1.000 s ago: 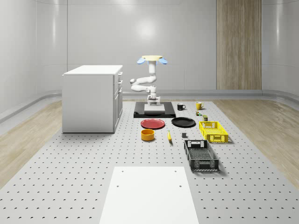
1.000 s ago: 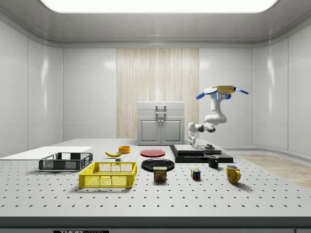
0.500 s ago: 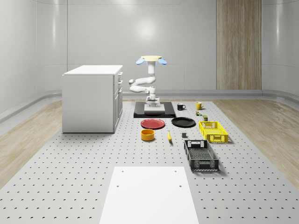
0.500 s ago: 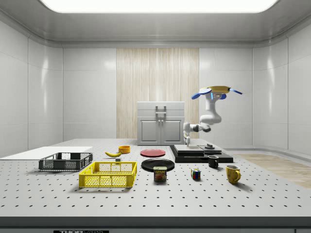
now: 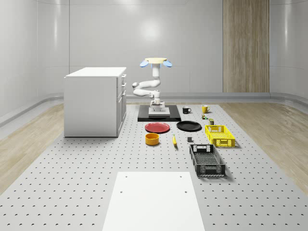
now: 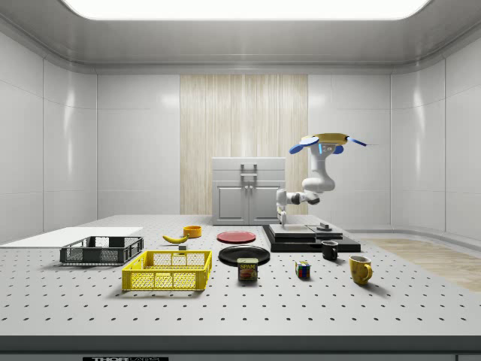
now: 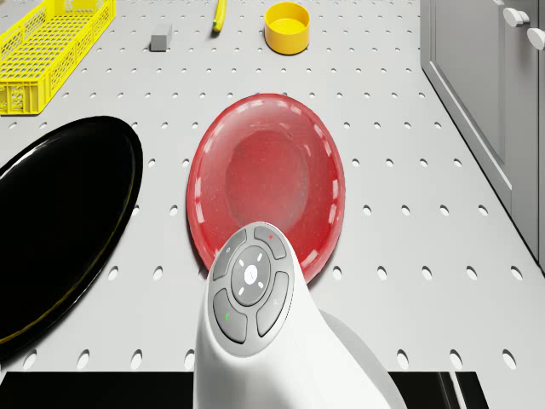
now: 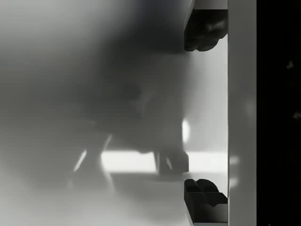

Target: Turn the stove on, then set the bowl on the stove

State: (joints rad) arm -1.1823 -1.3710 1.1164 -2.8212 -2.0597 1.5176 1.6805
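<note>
Lying nearest in the whole-scene view, the white sheet (image 5: 153, 202) is cut off by the frame's lower edge. Beyond it on the worktop (image 5: 72, 163) sit the black crate (image 5: 206, 160) and the yellow bowl (image 5: 152, 139), well short of the stove (image 5: 159, 114). Over the stove's near edge the drone (image 5: 156, 61) hovers, its hand (image 6: 283, 220) lowered close to the stove; that hand is open.
</note>
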